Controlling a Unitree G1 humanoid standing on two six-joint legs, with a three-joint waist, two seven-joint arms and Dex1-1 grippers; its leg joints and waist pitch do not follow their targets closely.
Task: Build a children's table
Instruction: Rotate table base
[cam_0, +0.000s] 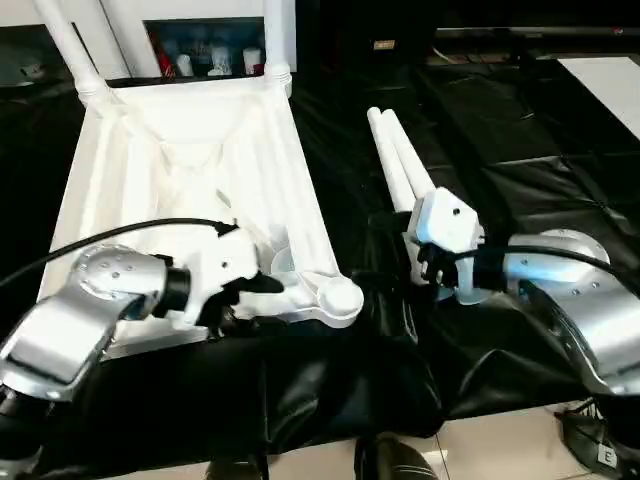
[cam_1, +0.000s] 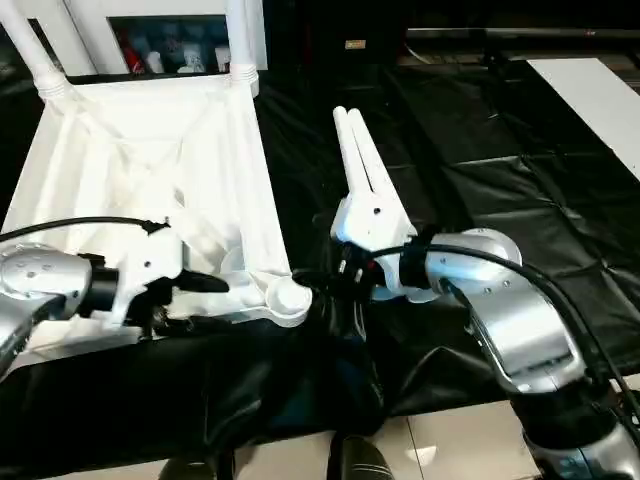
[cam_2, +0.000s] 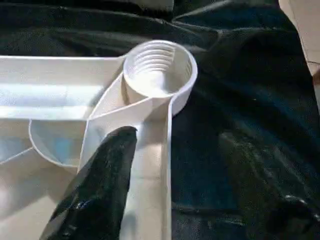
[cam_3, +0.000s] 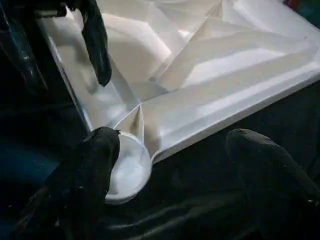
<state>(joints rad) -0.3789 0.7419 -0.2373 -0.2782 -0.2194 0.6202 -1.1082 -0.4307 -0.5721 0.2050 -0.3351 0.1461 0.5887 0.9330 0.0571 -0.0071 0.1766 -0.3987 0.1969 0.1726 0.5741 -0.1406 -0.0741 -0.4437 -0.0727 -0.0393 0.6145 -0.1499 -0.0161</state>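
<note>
White plastic tabletop (cam_0: 190, 190) lies underside-up on black sheeting, two legs already standing in its far sockets. Left gripper (cam_0: 250, 292) — jaws apart, empty — sits at the near empty corner socket (cam_0: 340, 297). Two loose legs (cam_0: 400, 165) lie lengthwise, pointing away, just behind the right gripper (cam_1: 335, 272) — jaws wide, empty, and nearer them.

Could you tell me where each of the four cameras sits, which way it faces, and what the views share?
Left eye view: on the head, facing forward and down at the upturned tabletop, with both silver forearms.
Right eye view: beside it, same scene, with two loose legs on the black sheet.
Left wrist view: along the left hand, whose black finger lies over the tabletop's rim, toward the near corner socket.
Right wrist view: along the open right hand, toward that socket; the left hand shows opposite.
Shared: all show the socket.
</note>
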